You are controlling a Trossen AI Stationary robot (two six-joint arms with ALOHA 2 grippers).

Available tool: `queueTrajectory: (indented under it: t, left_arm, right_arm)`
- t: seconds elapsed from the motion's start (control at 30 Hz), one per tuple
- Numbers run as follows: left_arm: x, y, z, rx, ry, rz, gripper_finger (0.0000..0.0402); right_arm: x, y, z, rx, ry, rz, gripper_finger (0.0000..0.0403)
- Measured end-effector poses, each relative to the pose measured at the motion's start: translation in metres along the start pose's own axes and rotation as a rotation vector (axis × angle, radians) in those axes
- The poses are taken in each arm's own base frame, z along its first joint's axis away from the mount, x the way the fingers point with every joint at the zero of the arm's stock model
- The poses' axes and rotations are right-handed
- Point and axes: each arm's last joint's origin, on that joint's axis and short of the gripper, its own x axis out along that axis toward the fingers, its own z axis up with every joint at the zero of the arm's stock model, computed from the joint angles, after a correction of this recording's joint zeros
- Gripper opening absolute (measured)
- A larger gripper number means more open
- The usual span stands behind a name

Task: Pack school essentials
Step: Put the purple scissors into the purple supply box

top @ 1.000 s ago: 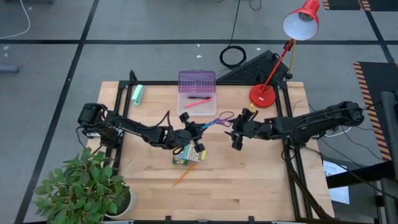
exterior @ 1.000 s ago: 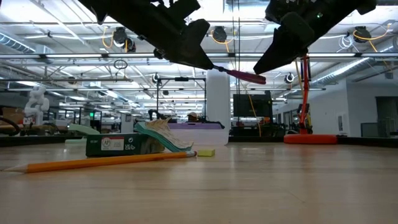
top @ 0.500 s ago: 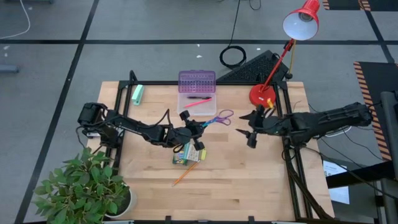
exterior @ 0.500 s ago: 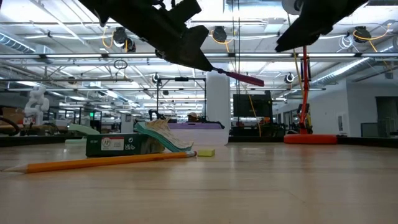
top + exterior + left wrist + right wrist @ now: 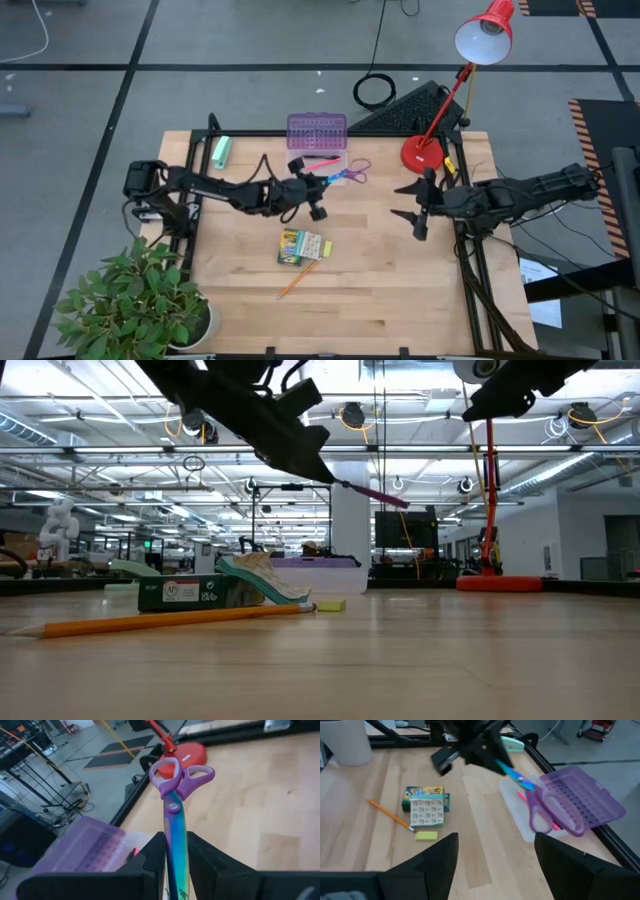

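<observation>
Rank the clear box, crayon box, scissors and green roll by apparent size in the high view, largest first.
1. clear box
2. crayon box
3. scissors, partly hidden by the left gripper, so its place against the crayon box is unsure
4. green roll

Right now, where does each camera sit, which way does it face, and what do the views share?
High view: above the table, looking straight down; both arms show, the left gripper holding the scissors by the clear box.
Low view: at tabletop height, looking level past the crayon box and pencil; arms enter from above.
Left wrist view: looks forward past its own fingers clamping the scissors.
Right wrist view: looks across the table over its spread fingers.
All four views show the scissors.
</observation>
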Motion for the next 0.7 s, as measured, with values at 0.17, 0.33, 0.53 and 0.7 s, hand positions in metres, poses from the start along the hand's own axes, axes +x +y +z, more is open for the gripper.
queueTrajectory:
  t: [0.17,0.33,0.53,0.7]
  left_arm:
    - [-0.003,0.028,0.002,0.002,0.036,0.004,0.0067]
    - [-0.006,0.055,0.000,-0.011,0.082,-0.002,0.0067]
    - [-0.002,0.081,-0.011,-0.041,0.162,-0.046,0.0067]
    - [0.002,0.093,-0.021,-0.070,0.221,-0.075,0.0067]
  right_arm:
    - [-0.001,0.002,0.000,-0.007,0.002,0.010,0.0256]
    - [0.002,0.002,-0.007,-0.014,0.015,0.007,0.0256]
    - [0.003,0.002,-0.009,-0.011,0.006,0.008,0.0256]
    - [0.003,0.002,-0.008,-0.009,0.000,0.009,0.0256]
